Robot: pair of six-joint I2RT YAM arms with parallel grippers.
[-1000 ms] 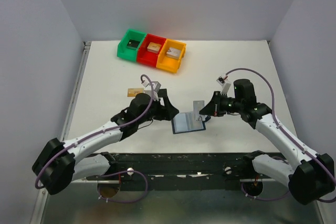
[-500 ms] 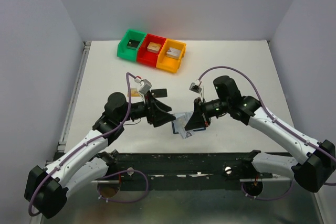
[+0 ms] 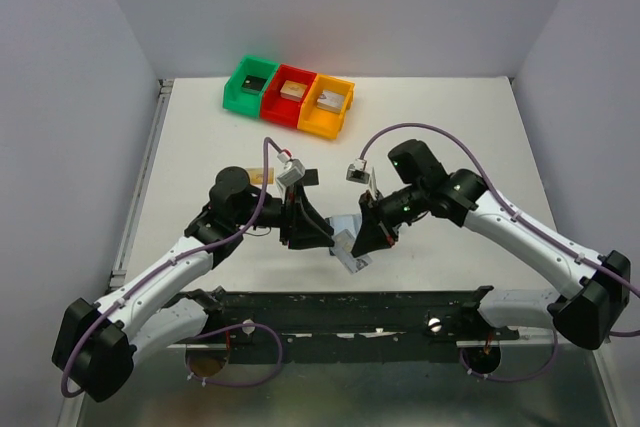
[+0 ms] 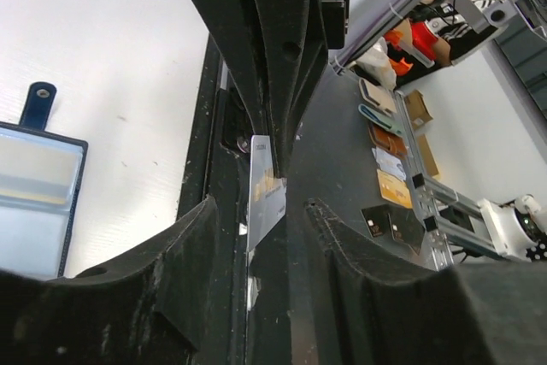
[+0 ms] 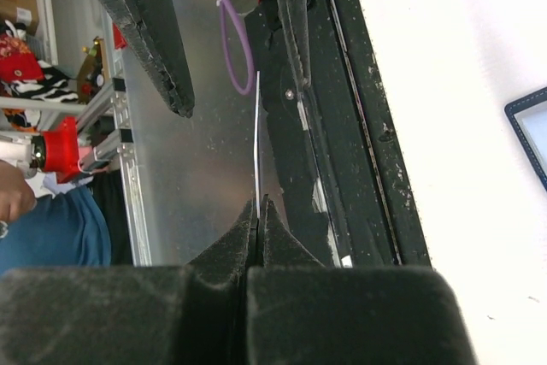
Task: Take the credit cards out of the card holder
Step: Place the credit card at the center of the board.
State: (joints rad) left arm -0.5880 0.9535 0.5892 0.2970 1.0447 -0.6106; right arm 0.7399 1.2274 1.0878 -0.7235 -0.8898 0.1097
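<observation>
My right gripper [image 3: 362, 244] is shut on a pale grey-white credit card [image 3: 351, 257] and holds it above the table's front part. In the right wrist view the card [image 5: 256, 138] shows edge-on, sticking out from the shut right gripper [image 5: 258, 201]. My left gripper [image 3: 324, 237] is open. In the left wrist view the card [image 4: 266, 187] stands between the spread fingers of the left gripper [image 4: 261, 207], touching neither. The navy card holder [image 3: 344, 223] lies open on the table below, partly hidden; it also shows in the left wrist view [image 4: 36, 190]. A tan-gold card [image 3: 261, 176] lies on the table.
Green [image 3: 250, 85], red [image 3: 290, 96] and orange [image 3: 327, 107] bins stand at the back, each with a small block. A small black flat piece [image 3: 306, 178] lies by the tan card. The black front rail [image 3: 350, 299] runs just below the grippers.
The right gripper has carried the pale card left and up, off the card holder. The left gripper has swung right to meet it, so its open fingers now straddle the card.
</observation>
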